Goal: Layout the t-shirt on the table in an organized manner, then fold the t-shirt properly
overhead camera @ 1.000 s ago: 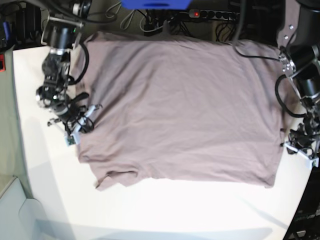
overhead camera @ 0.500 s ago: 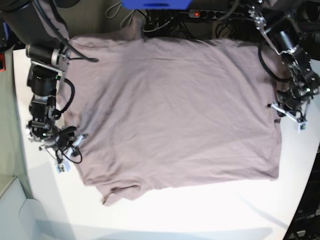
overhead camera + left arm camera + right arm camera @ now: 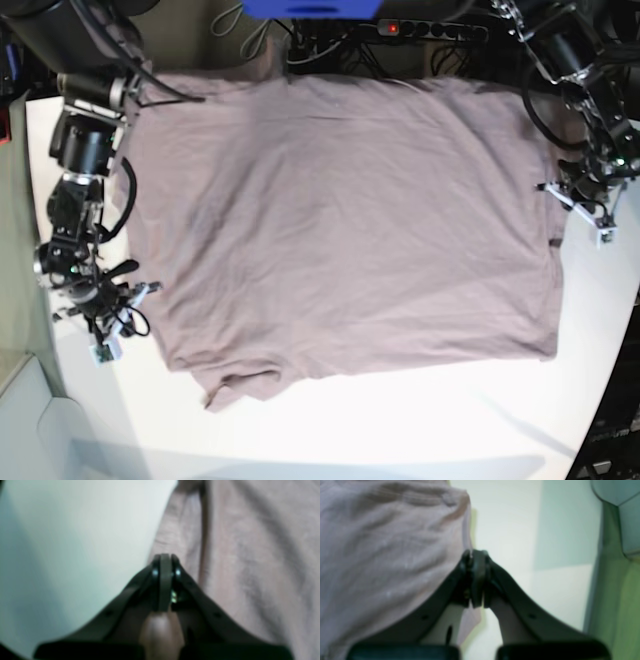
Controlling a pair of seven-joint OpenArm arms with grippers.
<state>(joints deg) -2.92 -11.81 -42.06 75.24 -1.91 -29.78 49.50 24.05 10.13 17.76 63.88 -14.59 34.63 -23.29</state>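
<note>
With the t-shirt (image 3: 340,220) spread flat across the bench (image 3: 400,420), we keep our left hand (image 3: 580,205) and right hand (image 3: 105,320), both closed and empty, beside its opposite edges.

The base view looks straight down from high above on the whole tabletop (image 3: 400,420). Each wrist view sits close behind its tool, blurred, facing along it; both share the t-shirt (image 3: 340,220) edges with base.
</note>
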